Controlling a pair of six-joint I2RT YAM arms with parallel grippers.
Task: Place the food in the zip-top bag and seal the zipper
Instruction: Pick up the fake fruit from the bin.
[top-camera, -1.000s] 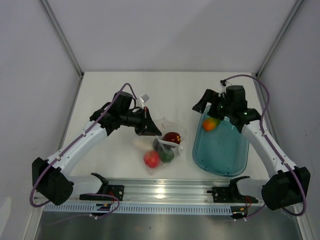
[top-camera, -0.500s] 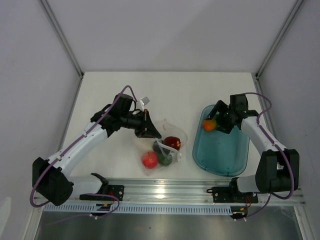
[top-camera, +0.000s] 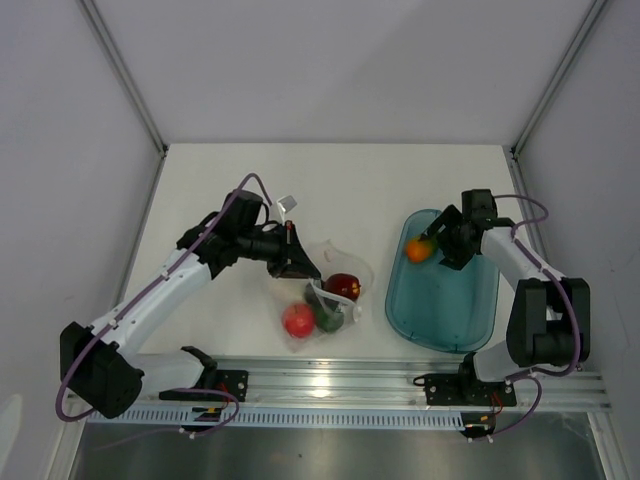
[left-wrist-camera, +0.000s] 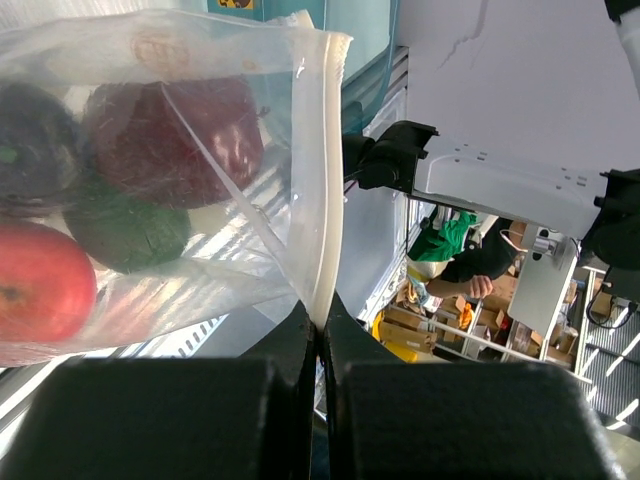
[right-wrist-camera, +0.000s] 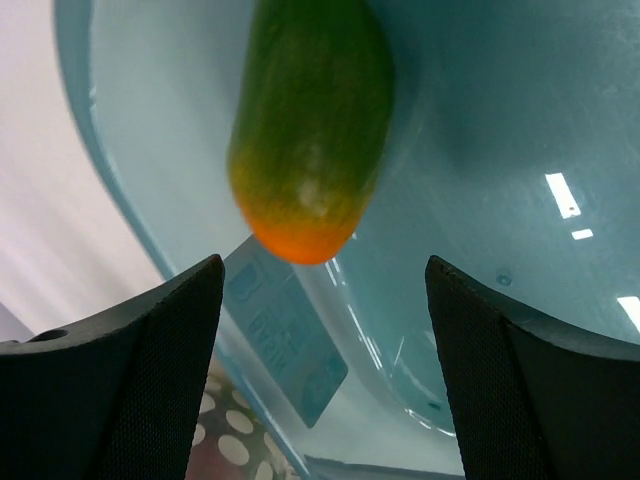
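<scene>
Top external: tomato (top-camera: 299, 319) inside zip-top bag (top-camera: 336, 254) (orange-green fruit (top-camera: 419, 249) in teal tray (top-camera: 450, 312))

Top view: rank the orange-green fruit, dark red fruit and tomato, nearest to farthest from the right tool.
1. Orange-green fruit, in the tray, at the right tool.
2. Dark red fruit, in the bag, to its left.
3. Tomato, bag's near-left end.
</scene>
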